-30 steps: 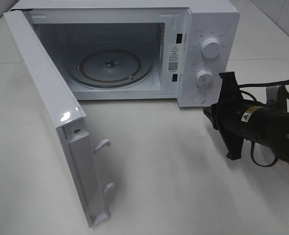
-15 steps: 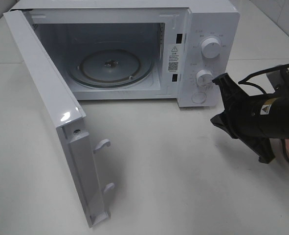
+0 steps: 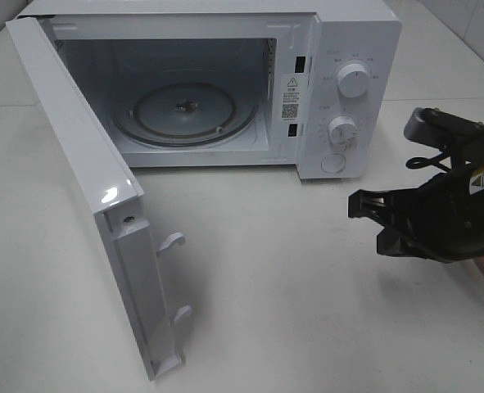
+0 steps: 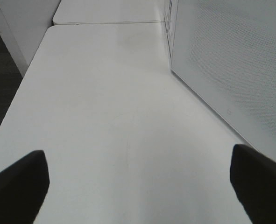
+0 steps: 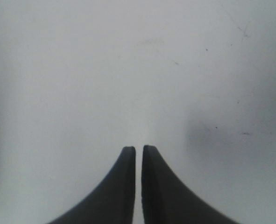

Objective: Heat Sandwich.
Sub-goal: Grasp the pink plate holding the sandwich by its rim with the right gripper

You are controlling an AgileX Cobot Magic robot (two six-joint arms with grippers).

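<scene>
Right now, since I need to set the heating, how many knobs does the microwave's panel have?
2: upper knob, lower knob directly beneath it; none appear hidden.

Exterior high: above the front, angled down on open microwave [image 3: 348,41] and table [image 3: 307,319], mid-range. Left wrist: low, skimming table beside perforated white panel [image 4: 231,60]. Right wrist: close, facing table; table shared
</scene>
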